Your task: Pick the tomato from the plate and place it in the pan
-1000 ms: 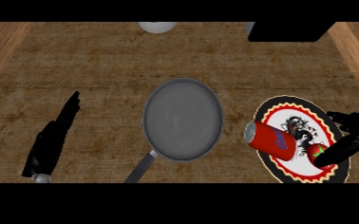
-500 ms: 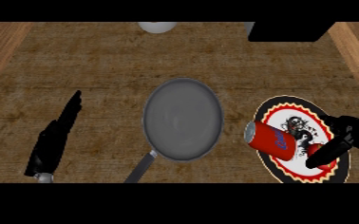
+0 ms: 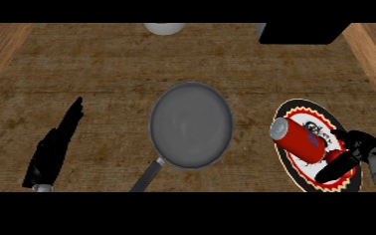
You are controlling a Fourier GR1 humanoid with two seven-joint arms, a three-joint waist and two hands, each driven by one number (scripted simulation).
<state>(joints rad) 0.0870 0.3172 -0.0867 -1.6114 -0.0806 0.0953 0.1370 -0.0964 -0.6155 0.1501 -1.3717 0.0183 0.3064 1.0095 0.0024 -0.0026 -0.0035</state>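
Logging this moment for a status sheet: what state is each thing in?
pan: empty, handle toward the near edge
plate: carrying a can and a small red thing
red can: lying on its side
left hand: open, holding nothing
right hand: over the plate's right side, grip unclear

We count one pan (image 3: 192,125), one plate (image 3: 292,113), one red can (image 3: 297,139), one tomato (image 3: 335,156) and two robot hands.

Wooden counter (image 3: 110,74) — pan (image 3: 191,125), plate (image 3: 290,110), white object (image 3: 164,28).
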